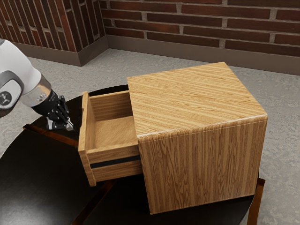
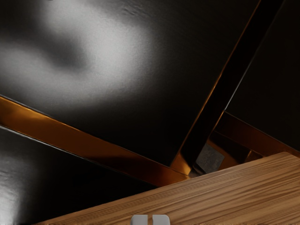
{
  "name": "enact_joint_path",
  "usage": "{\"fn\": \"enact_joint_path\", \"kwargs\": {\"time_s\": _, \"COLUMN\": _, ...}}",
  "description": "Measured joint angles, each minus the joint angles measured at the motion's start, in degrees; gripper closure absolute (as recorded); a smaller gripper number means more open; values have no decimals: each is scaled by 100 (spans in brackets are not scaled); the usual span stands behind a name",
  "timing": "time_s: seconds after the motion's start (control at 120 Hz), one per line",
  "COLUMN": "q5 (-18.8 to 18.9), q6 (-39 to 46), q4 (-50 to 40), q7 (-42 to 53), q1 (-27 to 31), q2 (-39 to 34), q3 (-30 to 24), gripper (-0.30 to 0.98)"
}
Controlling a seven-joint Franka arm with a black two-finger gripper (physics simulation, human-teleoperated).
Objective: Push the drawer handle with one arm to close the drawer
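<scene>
The wooden cabinet stood on the black desk, its drawer reaching out, open. Beyond this drawer from the cabinet was the tool, fingers together, gripping nothing, so placed probably for pushing.

Tbl., blk., curved edge, brown strips: extends below gripper. Directly on top: 1 wd. cabinet, ext. view's right of gripper.

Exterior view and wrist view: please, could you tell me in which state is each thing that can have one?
Drawer: open, pulled out toward the exterior view's left.
Gripper: shut, in front of the drawer.
Cabinet: standing upright on the table.
</scene>
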Motion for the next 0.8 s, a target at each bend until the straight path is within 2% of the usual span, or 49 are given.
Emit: {"fn": "enact_joint_path", "kwargs": {"time_s": 0.8, "q5": -49, "q6": 169, "q4": 949, "q7": -346, "q1": -407, "q2": 1159, "q3": -625, "gripper": 79}}
